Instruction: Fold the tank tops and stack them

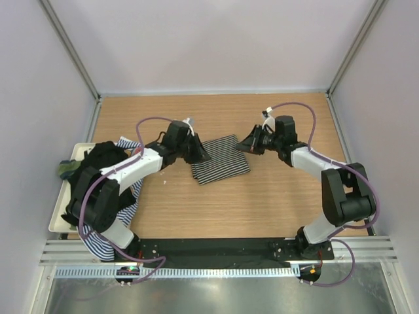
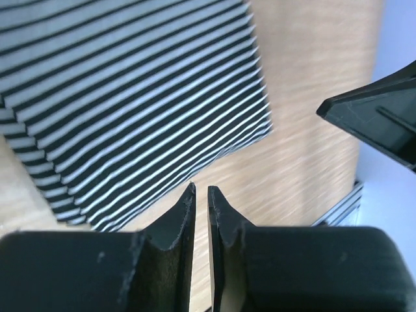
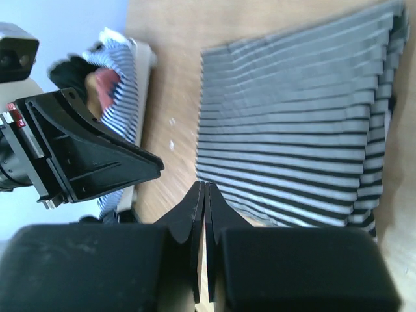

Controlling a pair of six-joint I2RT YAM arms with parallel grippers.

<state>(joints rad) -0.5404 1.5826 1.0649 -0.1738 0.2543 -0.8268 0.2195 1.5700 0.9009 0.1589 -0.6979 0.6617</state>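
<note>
The finely black-and-white striped tank top lies folded into a flat rectangle on the wooden table, and shows in the left wrist view and right wrist view. My left gripper hovers at its left edge, jaws nearly together with nothing between them. My right gripper hovers at its upper right corner, shut and empty. The plain black top, a blue-and-white striped top and a green one lie heaped at the left.
The heap sits on a white tray at the table's left edge, also in the right wrist view. Grey walls close the table on three sides. A metal rail runs along the near edge.
</note>
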